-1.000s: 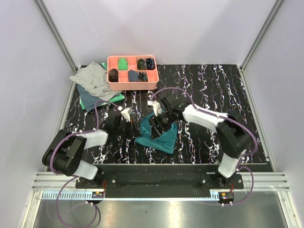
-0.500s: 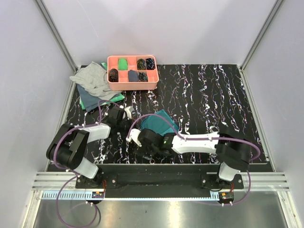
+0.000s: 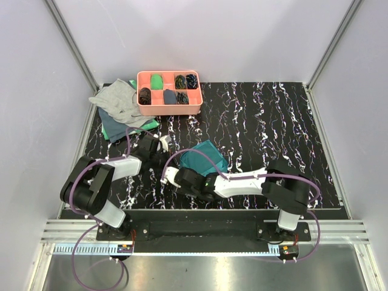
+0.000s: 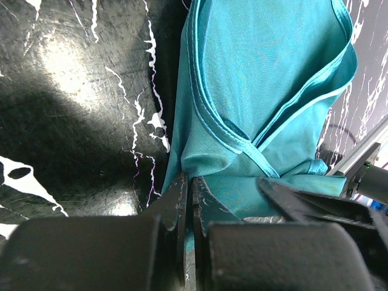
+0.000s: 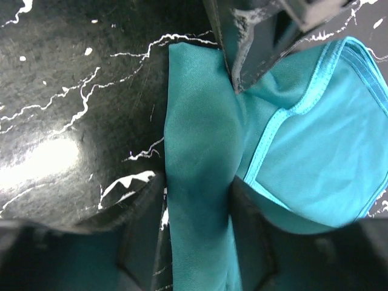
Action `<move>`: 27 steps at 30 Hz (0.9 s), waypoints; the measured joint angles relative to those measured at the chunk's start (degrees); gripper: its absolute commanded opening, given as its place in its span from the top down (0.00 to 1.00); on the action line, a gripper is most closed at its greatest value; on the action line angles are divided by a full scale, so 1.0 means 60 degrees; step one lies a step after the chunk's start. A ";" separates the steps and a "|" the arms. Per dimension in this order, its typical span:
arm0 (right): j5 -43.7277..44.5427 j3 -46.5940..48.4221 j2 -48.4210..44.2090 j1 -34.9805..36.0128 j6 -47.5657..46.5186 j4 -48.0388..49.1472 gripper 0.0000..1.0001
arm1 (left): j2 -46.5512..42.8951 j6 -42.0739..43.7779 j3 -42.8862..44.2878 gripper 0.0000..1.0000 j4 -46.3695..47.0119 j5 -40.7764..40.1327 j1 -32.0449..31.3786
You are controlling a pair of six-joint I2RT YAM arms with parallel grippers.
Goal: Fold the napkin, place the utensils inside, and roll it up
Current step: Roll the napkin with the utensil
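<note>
Risk on left: left gripper (image 4: pixel 188 185) squeezing nearly shut, pinching only thin edge of napkin (image 3: pixel 209 162). Hard pull could be slipping edge free.

Risk on right: right gripper (image 5: pixel 197 182) hugging thick bunched fold between its fingers. Cloth could be crumpling, not folding flat.

Napkin lying mid table (image 3: pixel 273 121), near side of tray (image 3: pixel 168 110). Utensils not showing.

Left arm (image 3: pixel 115 173) bending in low from left. Right arm (image 3: pixel 242 182) stretching long and low along front, pointing left.
</note>
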 measured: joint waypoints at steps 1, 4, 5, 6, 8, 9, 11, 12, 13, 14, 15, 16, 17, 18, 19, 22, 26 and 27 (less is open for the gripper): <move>-0.0015 0.0000 0.0044 0.0000 0.0026 0.0044 0.57 | 0.0015 0.0011 0.0015 1.00 -0.0018 0.0015 0.0004; -0.0193 0.0011 0.0149 -0.0076 0.0095 0.0164 0.64 | 0.0025 0.0076 0.0055 0.92 -0.0080 0.0058 0.0007; -0.0401 0.0029 0.0157 -0.0171 0.0157 0.0157 0.66 | 0.0025 0.0109 0.0058 0.85 -0.0087 0.0073 0.0007; -0.0663 0.0051 0.0157 -0.0313 0.0215 0.0135 0.67 | 0.0025 0.0142 0.0062 0.74 -0.0087 0.0073 0.0007; -0.1228 0.0106 0.0153 -0.0645 0.0375 0.0087 0.69 | 0.0025 0.0237 0.0069 0.62 -0.0098 0.0047 0.0011; -0.1654 0.0127 0.0153 -0.0860 0.0470 0.0058 0.70 | 0.0022 0.0215 0.0073 0.54 -0.0098 0.0069 0.0022; -0.2554 0.0168 0.0149 -0.1279 0.0692 0.0055 0.72 | -0.0095 0.0197 0.0102 0.46 -0.0127 0.0095 0.0040; -0.3038 0.0193 0.0149 -0.1475 0.0805 0.0055 0.72 | -0.0211 0.0211 0.0113 0.40 -0.0178 0.0062 0.0051; -0.3515 0.0208 0.0149 -0.1672 0.0925 0.0055 0.73 | -0.0331 0.0244 0.0120 0.37 -0.0277 -0.0036 0.0051; -0.3880 0.0208 0.0153 -0.1807 0.1027 0.0055 0.73 | -0.0452 0.0262 0.0120 0.35 -0.0401 -0.0146 0.0080; -0.4437 0.0211 0.0168 -0.2004 0.1188 0.0051 0.73 | -0.0576 0.0273 0.0120 0.34 -0.0528 -0.0259 0.0131; -0.4874 0.0215 0.0189 -0.2153 0.1308 0.0051 0.73 | -0.0699 0.0280 0.0120 0.33 -0.0663 -0.0382 0.0189; -0.5209 0.0215 0.0211 -0.2244 0.1395 0.0051 0.73 | -0.0823 0.0280 0.0120 0.33 -0.0790 -0.0521 0.0240; -0.5628 0.0215 0.0240 -0.2357 0.1519 0.0040 0.73 | -0.0925 0.0277 0.0120 0.33 -0.0874 -0.0612 0.0284; -0.6102 0.0215 0.0284 -0.2473 0.1643 0.0033 0.74 | -0.1078 0.0280 0.0117 0.33 -0.0973 -0.0794 0.0353; -0.7104 0.0226 0.0430 -0.2710 0.1905 0.0022 0.73 | -0.1494 0.0273 -0.0015 0.33 -0.0991 -0.1093 0.0470; -0.8368 0.0372 0.0772 -0.3093 0.2193 -0.0026 0.74 | -0.2273 0.0237 -0.0739 0.33 -0.0754 -0.1264 0.0532; -0.8714 0.0437 0.0900 -0.3220 0.2295 -0.0040 0.73 | -0.2495 0.0229 -0.0994 0.33 -0.0623 -0.1246 0.0532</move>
